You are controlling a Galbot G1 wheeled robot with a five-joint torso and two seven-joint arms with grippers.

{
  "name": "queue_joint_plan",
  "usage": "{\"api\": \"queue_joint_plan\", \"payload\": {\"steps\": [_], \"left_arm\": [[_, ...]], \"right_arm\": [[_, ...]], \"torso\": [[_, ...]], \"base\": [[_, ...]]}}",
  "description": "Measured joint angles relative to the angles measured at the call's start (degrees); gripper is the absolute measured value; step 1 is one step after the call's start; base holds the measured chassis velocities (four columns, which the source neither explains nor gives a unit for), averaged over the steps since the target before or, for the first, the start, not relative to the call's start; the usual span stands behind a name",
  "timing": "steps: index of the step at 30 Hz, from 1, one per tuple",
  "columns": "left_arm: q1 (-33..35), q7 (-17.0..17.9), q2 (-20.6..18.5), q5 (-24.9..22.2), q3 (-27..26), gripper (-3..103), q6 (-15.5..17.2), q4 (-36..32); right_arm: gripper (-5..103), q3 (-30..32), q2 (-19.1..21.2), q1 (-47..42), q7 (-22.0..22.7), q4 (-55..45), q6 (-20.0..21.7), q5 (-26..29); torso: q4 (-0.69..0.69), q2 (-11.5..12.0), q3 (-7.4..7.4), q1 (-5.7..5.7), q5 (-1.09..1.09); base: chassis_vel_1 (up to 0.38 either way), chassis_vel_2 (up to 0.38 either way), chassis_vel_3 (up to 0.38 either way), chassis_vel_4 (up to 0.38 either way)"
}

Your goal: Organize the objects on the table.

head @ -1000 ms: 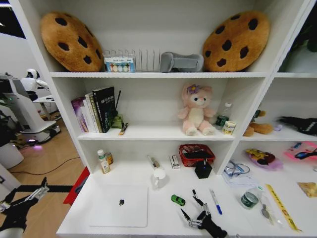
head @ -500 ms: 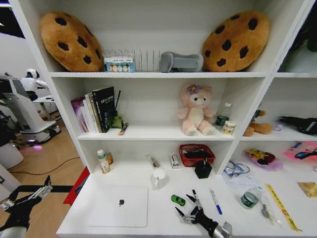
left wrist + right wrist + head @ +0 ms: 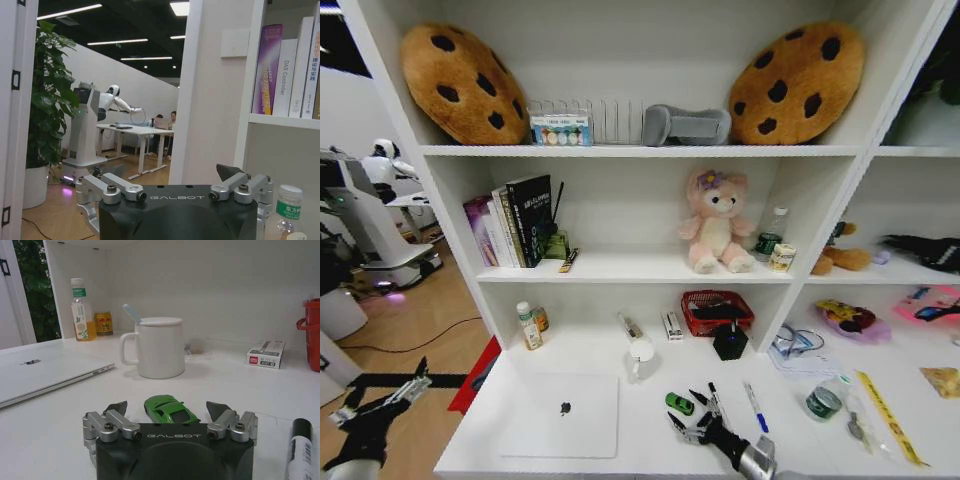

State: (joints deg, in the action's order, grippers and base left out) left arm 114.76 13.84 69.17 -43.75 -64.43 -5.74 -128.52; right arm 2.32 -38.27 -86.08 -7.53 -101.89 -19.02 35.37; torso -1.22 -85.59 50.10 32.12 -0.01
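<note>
The tiny green toy car stands on the white table, to the right of the closed silver laptop. My right gripper is low over the table, open, just in front of the car. In the right wrist view the car sits between the spread fingertips of that gripper, apart from both. A black-capped white pen lies beside it, and a blue-capped pen lies farther right. My left gripper hangs open off the table's left end.
A white mug with a spoon stands behind the car. A red basket, a small box and bottles line the back. A yellow ruler and a green-lidded jar lie to the right.
My right gripper has slid left and forward along the table, up to the green car. The left gripper has shifted slightly beside the table.
</note>
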Motion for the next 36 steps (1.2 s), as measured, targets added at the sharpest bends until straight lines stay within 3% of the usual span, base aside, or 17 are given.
{"api": "queue_joint_plan", "payload": {"steps": [1, 9, 11, 14, 26, 31, 36], "left_arm": [[0.0, 0.0, 0.0, 0.0, 0.0, 100, 0.0, 0.0], [0.0, 0.1, 0.1, -0.3, 0.0, 100, -0.3, 0.2], [-0.1, 0.1, 0.1, -0.3, 0.1, 100, -0.3, 0.2], [-0.3, 0.2, 0.0, -0.3, 0.3, 100, -0.3, 0.2], [-0.3, 0.2, 0.1, -0.4, 0.5, 100, -0.4, 0.2], [-0.5, 0.2, 0.5, 0.1, 1.1, 100, -0.4, 0.3], [-0.6, 0.2, 0.9, 0.8, 1.8, 100, -0.5, 0.0]], "right_arm": [[91, 0.0, 0.0, 0.0, 0.0, 0.0, 0.0, 0.0], [54, 0.7, 0.0, -1.3, 0.2, 0.3, 0.1, -0.8], [54, 0.8, 0.0, -1.5, 0.2, 0.2, 0.1, -0.9], [37, 1.9, 0.0, -2.4, 0.2, -0.6, -0.1, -1.4], [36, 5.4, -0.4, -5.9, 0.0, -3.2, -0.3, -2.0], [36, 14.7, 0.9, -13.9, -0.9, -12.7, -1.3, -2.3], [36, 19.6, 3.0, -16.5, -0.5, -21.1, -1.5, -0.9]], "torso": [[0.0, 0.0, 0.0, 0.0, 0.0], [-0.01, 0.0, 0.0, 0.0, 0.0], [-0.01, 0.0, 0.0, 0.0, 0.0], [-0.01, 0.0, 0.0, 0.0, 0.01], [0.0, 0.0, 0.0, 0.0, 0.01], [-0.02, 0.0, 0.0, 0.0, 0.01], [-0.01, 0.0, 0.0, 0.0, -0.01]], "base": [[0.0, 0.0, 0.0, 0.0], [0.0, 0.0, 0.0, 0.0], [0.0, 0.0, 0.0, 0.0], [0.0, 0.0, 0.0, 0.0], [0.0, 0.0, 0.0, 0.0], [0.0, 0.0, 0.0, 0.0], [0.0, 0.0, 0.0, 0.0]]}}
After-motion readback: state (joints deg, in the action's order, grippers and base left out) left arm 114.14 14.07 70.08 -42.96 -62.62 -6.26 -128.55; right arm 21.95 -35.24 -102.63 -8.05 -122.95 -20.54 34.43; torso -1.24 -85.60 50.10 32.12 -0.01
